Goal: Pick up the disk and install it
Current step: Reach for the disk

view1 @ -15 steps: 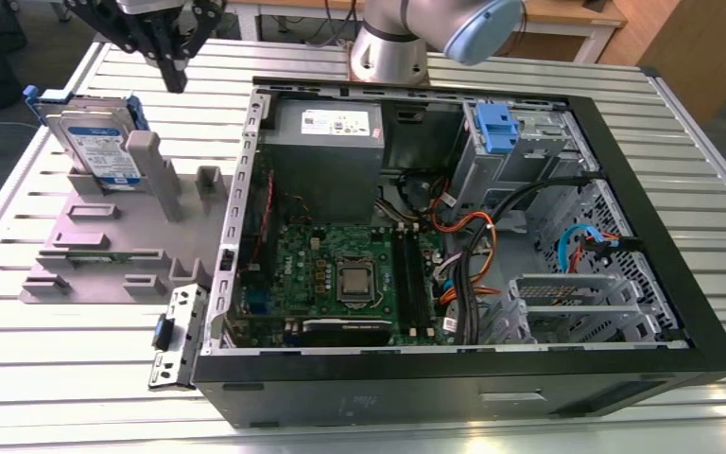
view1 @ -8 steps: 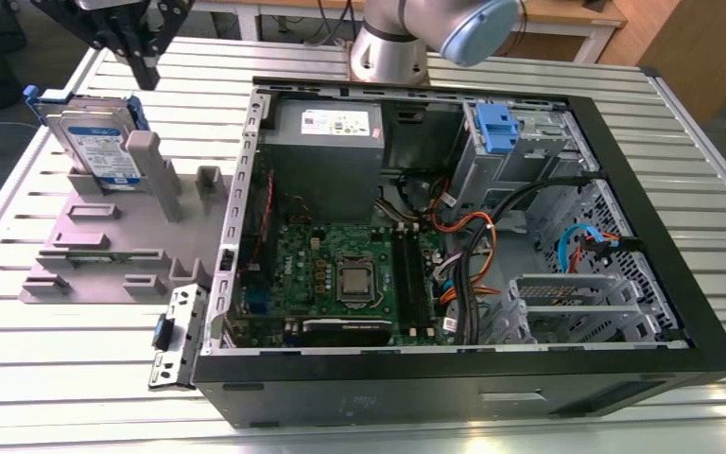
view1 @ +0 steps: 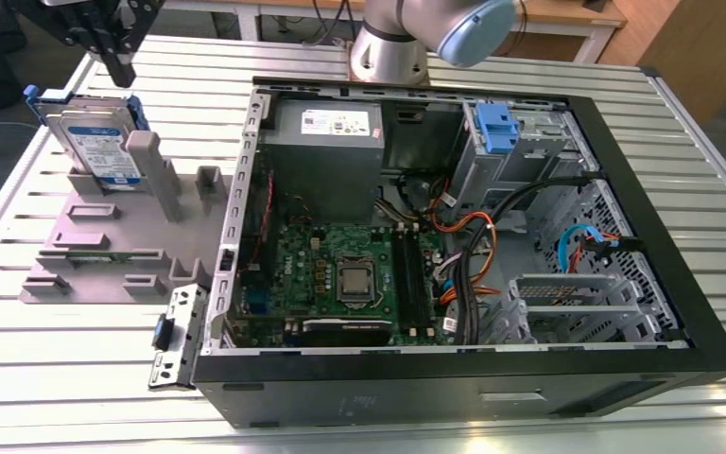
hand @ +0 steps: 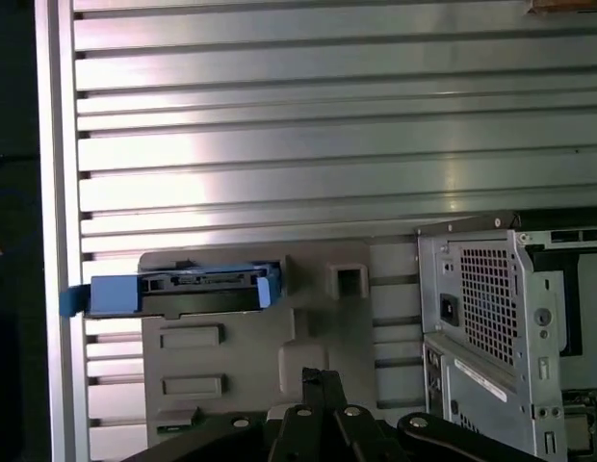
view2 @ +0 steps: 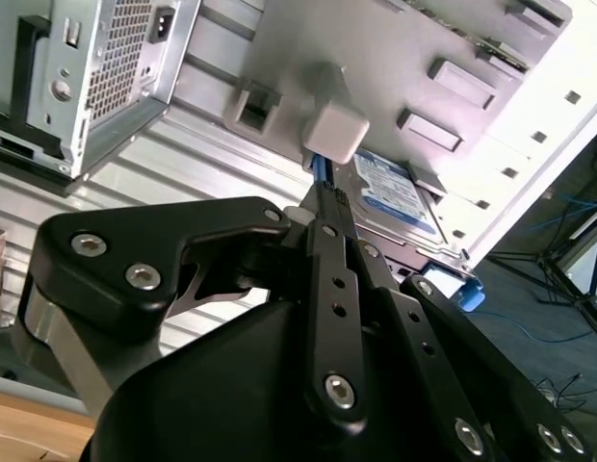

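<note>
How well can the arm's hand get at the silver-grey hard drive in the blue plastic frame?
Probably yes. The hand hangs just above the silver-grey hard drive, which stands upright in the grey plastic holder. Nothing lies between them, though the hand looks shut.

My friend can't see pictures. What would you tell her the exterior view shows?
A black gripper hangs close above the disk, which stands on edge in a grey holder on a metal table. To the exterior view's right lies an open computer case with its green circuit board showing.
</note>
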`<state>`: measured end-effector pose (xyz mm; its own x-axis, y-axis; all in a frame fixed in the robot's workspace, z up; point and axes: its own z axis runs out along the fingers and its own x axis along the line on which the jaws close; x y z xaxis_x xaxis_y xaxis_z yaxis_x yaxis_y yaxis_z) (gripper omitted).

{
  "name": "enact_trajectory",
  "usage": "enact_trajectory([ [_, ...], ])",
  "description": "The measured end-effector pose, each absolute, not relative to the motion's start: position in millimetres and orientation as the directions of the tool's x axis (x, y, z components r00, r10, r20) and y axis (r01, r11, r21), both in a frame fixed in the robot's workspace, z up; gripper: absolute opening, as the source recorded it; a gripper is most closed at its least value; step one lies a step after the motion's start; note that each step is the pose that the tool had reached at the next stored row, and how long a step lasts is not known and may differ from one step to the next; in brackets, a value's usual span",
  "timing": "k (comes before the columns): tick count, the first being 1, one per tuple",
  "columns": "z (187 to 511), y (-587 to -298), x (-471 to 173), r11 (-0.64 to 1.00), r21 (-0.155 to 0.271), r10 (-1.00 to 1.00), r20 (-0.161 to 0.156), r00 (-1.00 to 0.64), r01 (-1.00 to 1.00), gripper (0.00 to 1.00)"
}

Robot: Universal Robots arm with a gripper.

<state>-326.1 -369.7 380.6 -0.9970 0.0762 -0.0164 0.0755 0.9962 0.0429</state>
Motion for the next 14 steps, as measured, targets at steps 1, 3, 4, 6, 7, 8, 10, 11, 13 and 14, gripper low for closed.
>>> enact_trajectory([
  [1, 380, -369, -329, 0.996, 0.043, 0.076, -0.016, -0.997, 0.076, 0.11],
  [3, 380, -368, -335, 0.996, 0.043, 0.076, -0.016, -0.997, 0.075, 0.11],
  [4, 380, -367, -337, 0.996, 0.043, 0.076, -0.016, -0.997, 0.075, 0.11],
  [6, 380, -366, -342, 0.996, 0.043, 0.076, -0.015, -0.997, 0.075, 0.11],
  [7, 380, -366, -345, 0.996, 0.043, 0.076, -0.015, -0.997, 0.076, 0.11],
  [8, 380, -365, -347, 0.996, 0.043, 0.076, -0.015, -0.997, 0.076, 0.11],
  [10, 380, -365, -349, 0.996, 0.043, 0.076, -0.014, -0.997, 0.076, 0.11],
  [11, 380, -365, -350, 0.996, 0.043, 0.076, -0.014, -0.997, 0.076, 0.11],
  [13, 380, -365, -350, 0.996, 0.043, 0.076, -0.014, -0.997, 0.075, 0.11],
  [14, 380, -365, -350, 0.996, 0.043, 0.076, -0.014, -0.997, 0.075, 0.11],
])
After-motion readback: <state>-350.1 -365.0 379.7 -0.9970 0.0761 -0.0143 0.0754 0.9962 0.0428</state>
